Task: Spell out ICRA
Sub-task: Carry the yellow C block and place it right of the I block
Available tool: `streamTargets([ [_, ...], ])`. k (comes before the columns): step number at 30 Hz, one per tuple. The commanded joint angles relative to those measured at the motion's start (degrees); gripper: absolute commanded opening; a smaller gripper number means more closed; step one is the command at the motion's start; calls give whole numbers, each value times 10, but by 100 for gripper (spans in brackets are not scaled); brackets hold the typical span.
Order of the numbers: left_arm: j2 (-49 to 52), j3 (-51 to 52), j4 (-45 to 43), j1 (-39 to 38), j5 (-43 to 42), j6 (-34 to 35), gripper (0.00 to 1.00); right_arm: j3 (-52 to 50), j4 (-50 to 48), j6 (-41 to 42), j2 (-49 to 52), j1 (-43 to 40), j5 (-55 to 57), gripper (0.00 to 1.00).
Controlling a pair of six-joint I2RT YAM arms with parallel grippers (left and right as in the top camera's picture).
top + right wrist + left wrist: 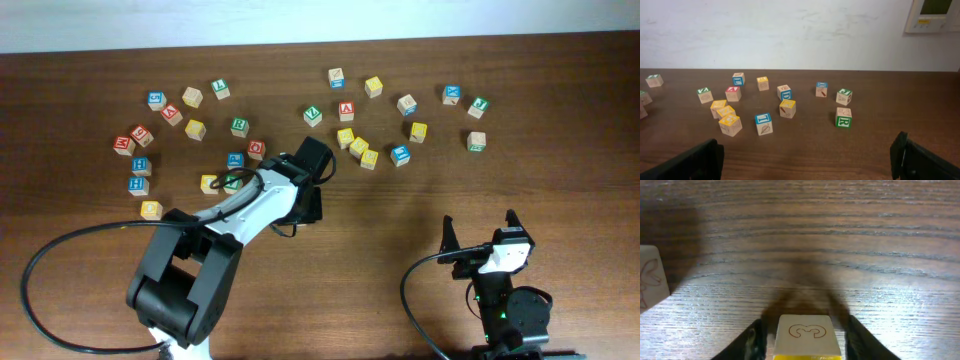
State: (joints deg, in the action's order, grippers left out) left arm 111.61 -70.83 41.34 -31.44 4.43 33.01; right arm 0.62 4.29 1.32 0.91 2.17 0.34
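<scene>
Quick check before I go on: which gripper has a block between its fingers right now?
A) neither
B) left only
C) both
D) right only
B: the left wrist view shows a yellow-sided block between the fingers of the left gripper, while the right gripper stands open with nothing between its fingers.

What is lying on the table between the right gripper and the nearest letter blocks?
Nothing. The right wrist view shows only bare table between the right gripper and the nearest blocks.
</scene>
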Motion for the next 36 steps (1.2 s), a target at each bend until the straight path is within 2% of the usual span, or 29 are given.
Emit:
streamTargets([
  [1, 10, -18, 10, 0, -5, -1, 52, -3, 4, 0, -4, -4, 3, 98],
  [5, 10, -78, 62, 1, 14, -18, 59, -3, 4, 0, -4, -4, 3, 98],
  [8, 10, -193, 162, 8, 72, -19, 60, -3, 4, 0, -4, -4, 3, 98],
  [10, 10, -285, 222, 37, 76, -86, 61, -3, 4, 0, -4, -4, 3, 98],
  [14, 11, -292, 279, 134, 62, -154, 62, -3, 4, 0, -4, -4, 3, 98],
  [16, 12, -269, 279, 172, -4, -213, 62, -3, 4, 0, -4, -4, 3, 98],
  [21, 12, -122, 207, 179, -45, -175, 59, -3, 4, 0, -4, -4, 3, 98],
  [28, 12, -86, 114, 168, -47, -172, 53, -3, 4, 0, -4, -4, 3, 98],
  [30, 13, -83, 104, 168, -47, -172, 47, -3, 4, 0, -4, -4, 3, 98],
  [36, 20, -57, 92, 169, -45, -172, 41, -3, 4, 0, -4, -4, 3, 98],
])
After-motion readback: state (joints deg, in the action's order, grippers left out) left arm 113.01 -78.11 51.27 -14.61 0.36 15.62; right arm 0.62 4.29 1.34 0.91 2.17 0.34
